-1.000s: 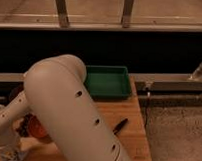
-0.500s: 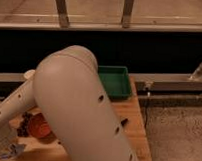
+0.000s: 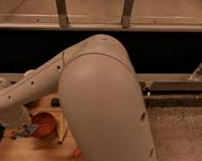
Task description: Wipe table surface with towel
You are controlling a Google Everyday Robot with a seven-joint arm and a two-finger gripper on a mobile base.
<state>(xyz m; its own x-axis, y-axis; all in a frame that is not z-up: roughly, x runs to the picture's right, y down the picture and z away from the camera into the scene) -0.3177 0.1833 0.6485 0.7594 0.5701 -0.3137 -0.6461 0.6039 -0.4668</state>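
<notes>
My white arm [image 3: 103,105] fills the middle of the camera view, and its forearm reaches down to the lower left. There my gripper [image 3: 16,130] is raised over the table surface [image 3: 27,151], shut, with a small blue-grey towel [image 3: 25,129] bunched at its tip. The towel hangs above the light-brown wood just left of the orange bowl. Most of the tabletop is hidden behind the arm.
An orange bowl [image 3: 44,124] stands right of the towel, with a yellow object [image 3: 61,129] beside it. A small dark item [image 3: 55,101] lies further back. A metal rail [image 3: 169,83] crosses at the right, with grey carpet [image 3: 177,132] below it.
The arm's elbow has swung right and closer to the camera, now covering the green tray and most of the table. The gripper end has stayed at the lower left.
</notes>
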